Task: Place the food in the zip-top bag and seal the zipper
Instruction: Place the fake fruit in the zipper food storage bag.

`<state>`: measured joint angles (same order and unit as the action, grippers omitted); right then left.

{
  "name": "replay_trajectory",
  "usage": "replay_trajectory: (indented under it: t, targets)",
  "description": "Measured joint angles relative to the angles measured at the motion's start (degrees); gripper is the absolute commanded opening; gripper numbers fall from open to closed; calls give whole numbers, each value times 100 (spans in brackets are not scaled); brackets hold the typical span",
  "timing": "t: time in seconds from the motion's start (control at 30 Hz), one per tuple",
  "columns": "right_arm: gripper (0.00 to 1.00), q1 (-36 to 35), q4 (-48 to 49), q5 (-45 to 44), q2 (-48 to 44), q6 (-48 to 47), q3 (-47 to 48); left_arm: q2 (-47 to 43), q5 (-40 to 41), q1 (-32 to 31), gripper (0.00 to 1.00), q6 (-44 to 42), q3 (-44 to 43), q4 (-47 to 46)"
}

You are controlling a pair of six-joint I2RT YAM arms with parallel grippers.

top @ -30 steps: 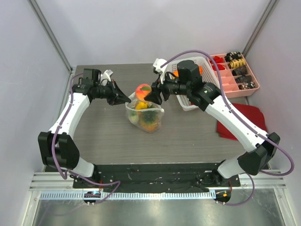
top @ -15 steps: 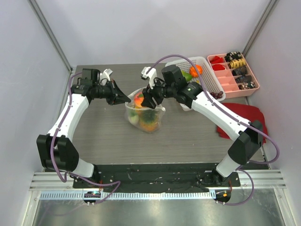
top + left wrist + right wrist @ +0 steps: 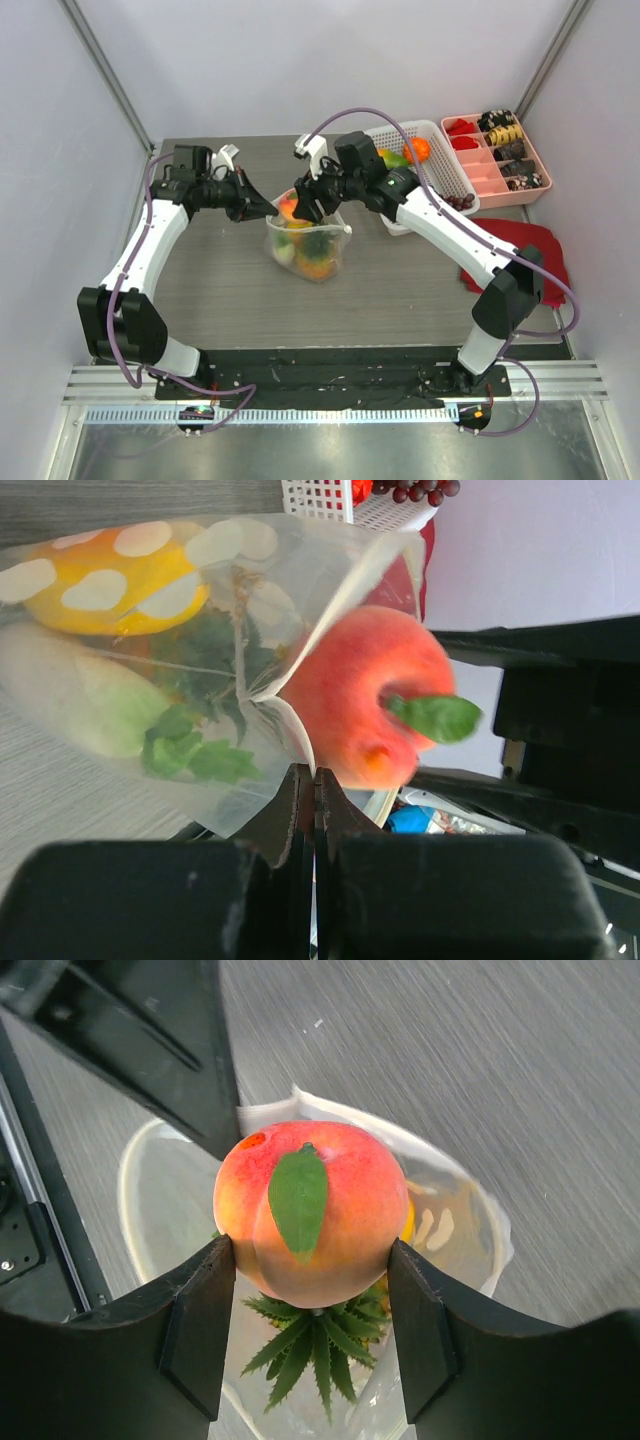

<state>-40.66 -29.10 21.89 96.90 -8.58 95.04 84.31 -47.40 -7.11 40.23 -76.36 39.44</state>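
Observation:
The clear dotted zip-top bag stands open on the table mid-centre, holding toy food: a yellow-orange piece, a white radish and spiky green leaves. My left gripper is shut on the bag's left mouth edge, holding it up. My right gripper is shut on the pink peach with a green leaf, right over the bag's open mouth. The peach also shows in the left wrist view beside the bag's rim.
A white mesh basket with an orange and a green piece stands back right. A pink compartment tray sits beyond it at the far right. A red cloth lies right of the basket.
My right gripper lowered the peach from higher above the bag towards the bag's mouth. The left gripper has held the bag edge still.

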Motion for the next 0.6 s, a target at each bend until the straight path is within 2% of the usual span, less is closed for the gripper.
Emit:
replay_trajectory:
  t: [0.2,0.27,0.37,0.4,0.5,0.6]
  targets:
    - [1,0,127,-166,151,146,-138,-68,-48,0,0,136,0,-173]
    - [8,0,190,-190,151,170,-254,-70,-70,0,0,160,0,-216]
    - [36,0,229,-140,151,199,-391,-70,-79,0,0,164,0,-271]
    - [57,-2,232,-94,151,212,-411,-70,-87,0,0,162,0,-275]
    - [85,-7,243,96,151,284,-417,-70,-111,0,0,146,0,-273]
    - [93,-2,251,208,151,358,-415,-70,-116,0,0,131,0,-271]
